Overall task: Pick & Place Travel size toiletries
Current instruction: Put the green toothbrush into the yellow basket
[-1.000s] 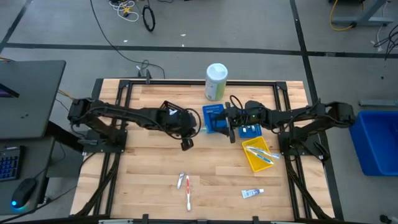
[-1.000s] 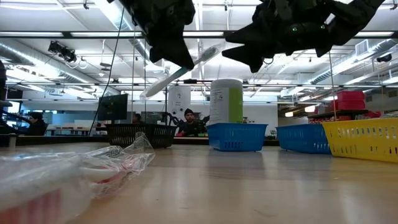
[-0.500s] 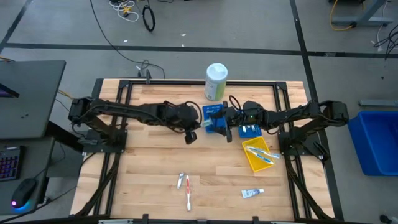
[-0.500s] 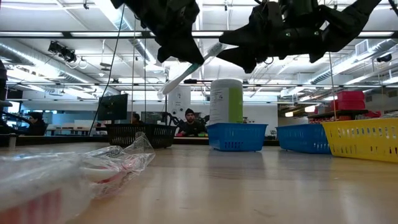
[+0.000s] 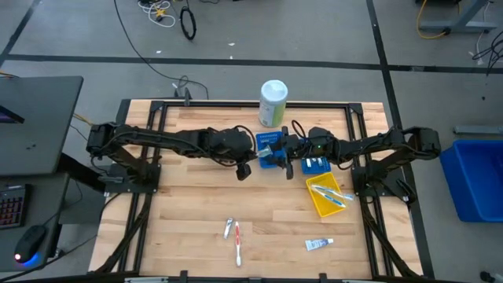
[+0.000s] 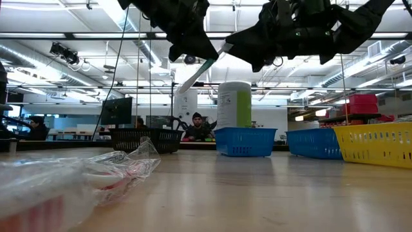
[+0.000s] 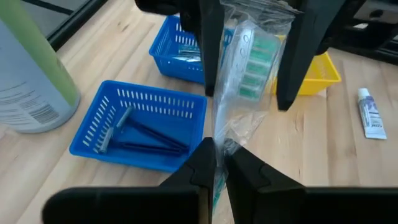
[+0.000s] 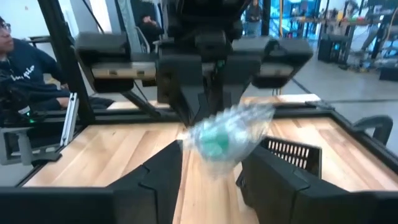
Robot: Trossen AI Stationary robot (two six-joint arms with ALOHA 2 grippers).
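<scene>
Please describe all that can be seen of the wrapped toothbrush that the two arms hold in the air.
The wrapped toothbrush is a slim pale brush with green bristles, sealed in clear crinkled plastic. It hangs tilted above the table, near the blue basket holding razors. The left claw is shut on its middle; the right claw stands open around its bristle end.

High cam is overhead, straight down, far enough to take in the whole table (image 5: 196, 212) plus surrounding floor. Low cam sits at tabletop level, looking flat across the wood into the room; arms enter from above. Both catch the white-and-green canister (image 5: 273, 103) (image 6: 234, 105) and the yellow bin (image 5: 324, 197) (image 6: 376, 145). Left wrist cam looks down, close, onto the blue bin (image 7: 140, 124) and the canister's side. Right wrist cam faces level across the table toward the left arm, close in.
</scene>
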